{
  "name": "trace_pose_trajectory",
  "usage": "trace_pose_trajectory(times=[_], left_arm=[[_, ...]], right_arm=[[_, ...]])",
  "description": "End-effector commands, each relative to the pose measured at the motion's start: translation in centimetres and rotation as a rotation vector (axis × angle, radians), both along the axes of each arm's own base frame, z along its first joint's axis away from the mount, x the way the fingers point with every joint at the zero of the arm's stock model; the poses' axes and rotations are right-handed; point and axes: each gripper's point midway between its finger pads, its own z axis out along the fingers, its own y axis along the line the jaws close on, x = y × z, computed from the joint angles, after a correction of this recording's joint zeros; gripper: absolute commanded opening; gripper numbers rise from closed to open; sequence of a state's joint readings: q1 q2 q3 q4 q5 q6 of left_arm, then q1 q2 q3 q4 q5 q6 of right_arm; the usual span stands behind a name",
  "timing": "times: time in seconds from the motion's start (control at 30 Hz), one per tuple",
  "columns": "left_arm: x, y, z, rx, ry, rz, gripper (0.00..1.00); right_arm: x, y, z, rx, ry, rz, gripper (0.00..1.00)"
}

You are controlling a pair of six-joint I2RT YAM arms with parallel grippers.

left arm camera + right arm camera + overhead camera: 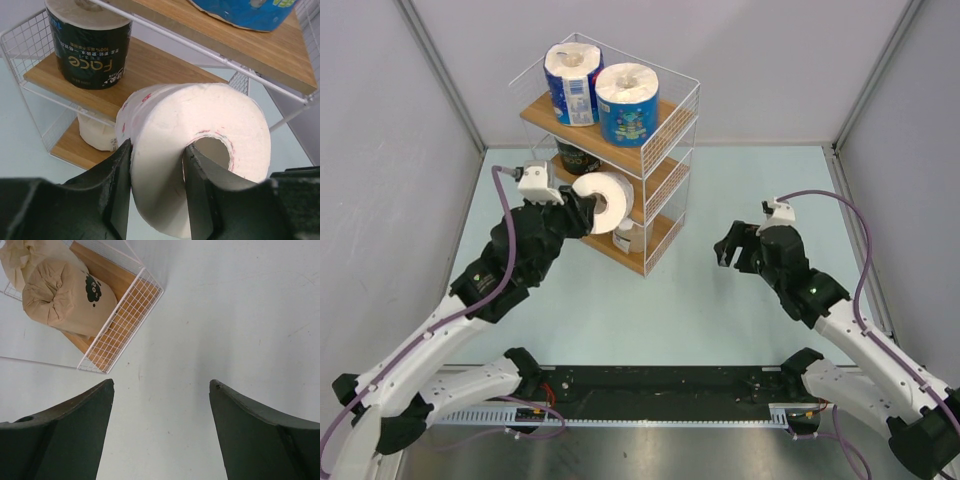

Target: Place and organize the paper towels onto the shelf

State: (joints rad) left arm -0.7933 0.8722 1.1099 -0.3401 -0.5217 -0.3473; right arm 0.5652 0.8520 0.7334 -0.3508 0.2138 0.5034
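Note:
The shelf (650,156) stands at the back of the table. Two blue-wrapped paper towels (572,82) (627,103) stand on its top board. A dark roll (90,50) stands on the middle board, and a cream roll (97,135) sits on the bottom board. My left gripper (157,147) is shut on the white dotted roll (200,150), one finger inside the core and one outside. It holds the roll just in front of the middle tier (605,200). My right gripper (161,385) hangs open over bare table, right of the shelf. A tan-brown roll (65,297) lies on the bottom board.
Grey walls close in the table on the left, the right and behind the shelf. The shelf's white wire mesh side (125,315) faces my right gripper (732,250). The arm bases sit along the near edge.

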Motion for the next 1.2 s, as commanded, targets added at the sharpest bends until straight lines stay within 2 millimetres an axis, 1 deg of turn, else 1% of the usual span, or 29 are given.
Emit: trace_pose_trajectory(times=[0.0, 0.13, 0.17, 0.2, 0.3, 0.63, 0.73, 0.77, 0.93, 0.97, 1.03, 1.07, 1.13, 1.17], left_arm=[[1.1, 0.2, 5.0, -0.106, -0.121, 0.018, 0.41], [2.0, 0.4, 4.7, -0.108, -0.113, 0.020, 0.41], [2.3, 0.7, 4.6, -0.112, -0.113, 0.029, 0.41], [2.5, 0.5, 4.6, -0.118, -0.108, 0.020, 0.41], [3.1, 0.8, 4.0, -0.121, -0.094, 0.028, 0.41], [5.1, 0.0, 3.6, -0.137, -0.076, -0.009, 0.41], [5.6, -0.2, 3.8, -0.145, -0.075, -0.021, 0.41], [5.6, -0.2, 4.1, -0.148, -0.083, -0.023, 0.41], [6.4, -1.0, 4.5, -0.149, -0.075, -0.049, 0.41], [6.4, -1.1, 4.9, -0.155, -0.083, -0.054, 0.41], [6.7, -1.4, 5.1, -0.158, -0.081, -0.064, 0.41], [6.6, -1.5, 5.6, -0.164, -0.090, -0.068, 0.41], [6.9, -1.7, 5.8, -0.169, -0.093, -0.076, 0.41], [6.9, -1.6, 6.4, -0.174, -0.102, -0.078, 0.41]], right_arm=[[0.0, -0.8, 0.3, 0.001, -0.011, -0.030, 0.81], [0.0, -1.3, 0.3, -0.008, -0.011, -0.038, 0.82], [0.0, -1.5, 0.3, -0.011, -0.010, -0.042, 0.81], [0.0, -1.6, 0.2, -0.012, -0.007, -0.044, 0.81], [-0.1, -1.8, 0.2, -0.010, -0.009, -0.046, 0.81], [-0.1, -2.3, 0.2, -0.008, -0.007, -0.057, 0.82], [-0.1, -2.5, 0.1, -0.008, -0.005, -0.061, 0.81], [-0.1, -2.5, 0.2, -0.005, -0.006, -0.062, 0.81], [-0.3, -2.7, -0.1, -0.006, -0.001, -0.065, 0.81], [-0.4, -2.8, -0.1, -0.006, -0.001, -0.067, 0.81], [-0.4, -2.9, -0.1, -0.008, 0.000, -0.068, 0.81], [-0.5, -2.9, 0.0, -0.006, -0.001, -0.068, 0.81], [-0.6, -3.1, -0.2, -0.007, 0.003, -0.075, 0.81], [-0.6, -3.1, -0.2, -0.005, 0.003, -0.074, 0.81]])
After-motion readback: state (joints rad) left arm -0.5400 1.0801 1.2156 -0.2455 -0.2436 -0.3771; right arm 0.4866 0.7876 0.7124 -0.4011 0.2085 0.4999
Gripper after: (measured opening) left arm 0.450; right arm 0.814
